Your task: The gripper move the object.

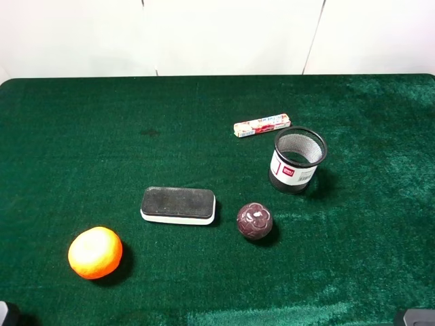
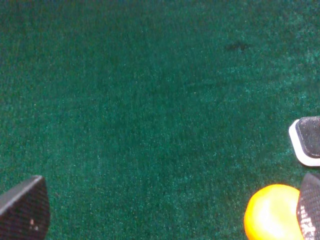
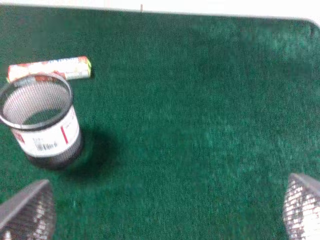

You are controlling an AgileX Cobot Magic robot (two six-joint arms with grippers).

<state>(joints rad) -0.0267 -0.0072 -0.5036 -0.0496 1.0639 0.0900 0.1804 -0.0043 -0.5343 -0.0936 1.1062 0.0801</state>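
Your orange object (image 1: 95, 252) sits on the green counter (image 1: 81, 136) at the near left, resting free with nothing holding it. Take the eraser (image 1: 178, 205) as your landmark: the object lies nearer than it and to its left, a little apart. In the left wrist view the object (image 2: 272, 212) shows just beside one finger of the left gripper (image 2: 167, 210), though you can't quite tell whether they touch; the fingers (image 2: 24, 207) are spread wide with bare felt between them. Right of the eraser, close by, is the dark maroon ball (image 1: 254, 221). Farther back and right of the eraser stands the mesh cup (image 1: 298, 159), upright. Beyond that cup lies the candy roll (image 1: 262, 125), flat on its side. The right gripper (image 3: 165, 212) has its fingers (image 3: 27, 212) wide apart too, holding nothing, with the mesh cup (image 3: 42, 120) ahead of it.
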